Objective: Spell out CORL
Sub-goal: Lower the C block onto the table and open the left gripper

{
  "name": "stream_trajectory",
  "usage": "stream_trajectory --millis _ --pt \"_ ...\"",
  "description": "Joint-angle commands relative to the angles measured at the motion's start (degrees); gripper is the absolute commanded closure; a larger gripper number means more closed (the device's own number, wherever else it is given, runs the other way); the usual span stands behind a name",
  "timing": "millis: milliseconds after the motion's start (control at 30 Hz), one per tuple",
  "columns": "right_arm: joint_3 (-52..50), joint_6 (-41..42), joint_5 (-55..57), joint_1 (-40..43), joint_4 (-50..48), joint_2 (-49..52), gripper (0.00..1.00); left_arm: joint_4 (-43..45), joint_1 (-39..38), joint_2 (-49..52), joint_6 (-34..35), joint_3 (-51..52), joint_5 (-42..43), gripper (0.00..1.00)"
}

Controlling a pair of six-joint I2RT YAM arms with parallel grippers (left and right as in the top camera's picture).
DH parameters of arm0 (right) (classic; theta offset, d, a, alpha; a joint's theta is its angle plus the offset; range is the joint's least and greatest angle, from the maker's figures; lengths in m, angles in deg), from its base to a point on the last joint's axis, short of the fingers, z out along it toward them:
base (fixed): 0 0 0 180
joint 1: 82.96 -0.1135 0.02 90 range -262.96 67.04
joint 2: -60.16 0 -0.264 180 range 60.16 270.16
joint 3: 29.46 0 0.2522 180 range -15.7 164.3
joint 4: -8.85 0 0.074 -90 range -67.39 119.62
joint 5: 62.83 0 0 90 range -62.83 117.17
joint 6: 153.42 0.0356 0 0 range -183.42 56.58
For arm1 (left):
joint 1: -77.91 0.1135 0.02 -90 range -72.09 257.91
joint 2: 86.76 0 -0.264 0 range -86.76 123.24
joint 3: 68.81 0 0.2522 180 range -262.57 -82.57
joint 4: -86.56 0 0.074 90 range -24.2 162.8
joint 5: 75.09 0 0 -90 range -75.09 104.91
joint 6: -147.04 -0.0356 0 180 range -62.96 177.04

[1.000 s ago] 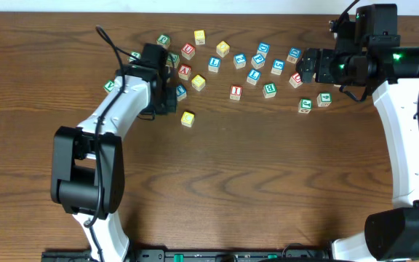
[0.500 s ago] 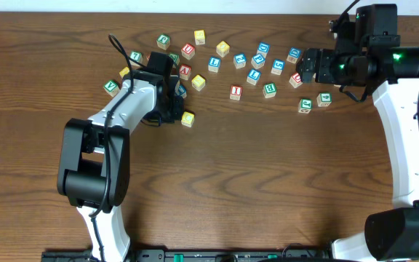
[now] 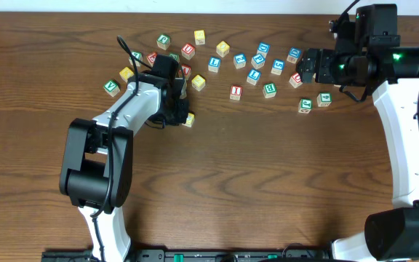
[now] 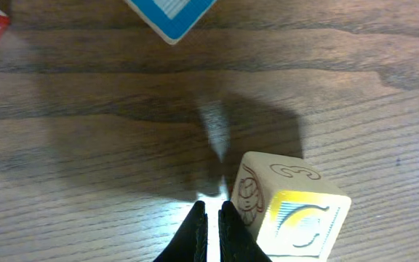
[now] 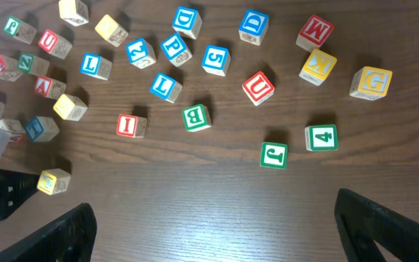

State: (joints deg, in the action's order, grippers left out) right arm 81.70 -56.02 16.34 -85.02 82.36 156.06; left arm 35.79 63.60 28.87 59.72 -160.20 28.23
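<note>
A yellow-faced wooden block with a yellow C sits on the table just right of my left gripper. The gripper is shut and empty, its right finger against the block's side. In the overhead view the left gripper is right beside this block, below the letter cluster. My right gripper is open and empty, held high at the right. From there I see two blue L blocks and the yellow C block.
Several letter blocks lie scattered across the back of the table, among them a red U, green B, red I, green J and green 4. A blue-edged block lies beyond the left fingers.
My left gripper has moved right and slightly toward the front, up against the yellow C block. The right arm has not moved.
</note>
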Motion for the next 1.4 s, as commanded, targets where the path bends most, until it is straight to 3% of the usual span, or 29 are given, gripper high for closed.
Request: stream_trajectory --millis 0,700,1367 --pt "1.0 -0.2 0.2 -0.3 0.1 0.1 0.01 0.0 0.1 0.2 -1.2 0.5 1.3 0.92" --pt "1.0 -0.2 0.2 -0.3 0.1 0.1 0.01 -1.0 0.1 0.2 -0.4 0.5 2.8 0.92" --pt "1.0 -0.2 0.2 -0.3 0.1 0.1 0.01 -1.4 0.1 0.2 5.0 0.5 2.8 0.92"
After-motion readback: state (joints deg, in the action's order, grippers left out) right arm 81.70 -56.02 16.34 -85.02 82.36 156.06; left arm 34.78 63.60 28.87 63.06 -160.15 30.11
